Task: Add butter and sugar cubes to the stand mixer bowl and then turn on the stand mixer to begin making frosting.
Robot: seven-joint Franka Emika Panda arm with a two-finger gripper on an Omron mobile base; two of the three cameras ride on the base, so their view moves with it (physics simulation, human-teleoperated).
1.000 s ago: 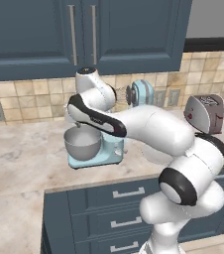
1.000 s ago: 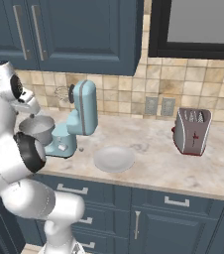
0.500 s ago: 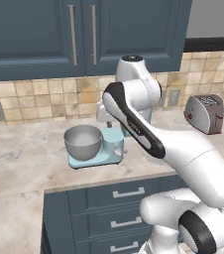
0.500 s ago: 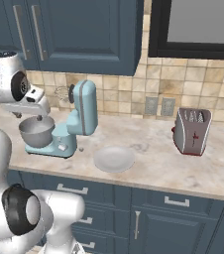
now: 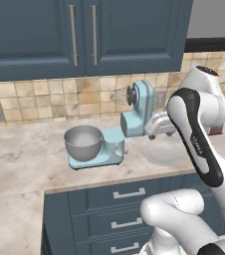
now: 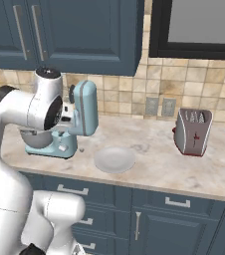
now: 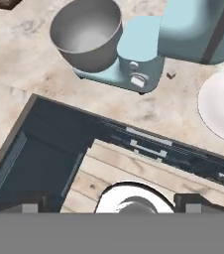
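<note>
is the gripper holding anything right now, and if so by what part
Nothing is held. In the hand view the gripper is open with nothing between its fingertips, looking down past the counter edge at the stand mixer bowl.

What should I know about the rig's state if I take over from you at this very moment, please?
Hand: open, holding nothing, looking down over the counter edge.
Stand mixer: head tilted up.
Stand mixer bowl: on the mixer's base, its bottom partly hidden.
White plate: beside the mixer, bare.
Butter and sugar cubes: I cannot make them out; a dark speck between mixer and plate is too small to identify.
Done: butter and sugar cubes most likely added.
Left: switch the mixer on.
</note>
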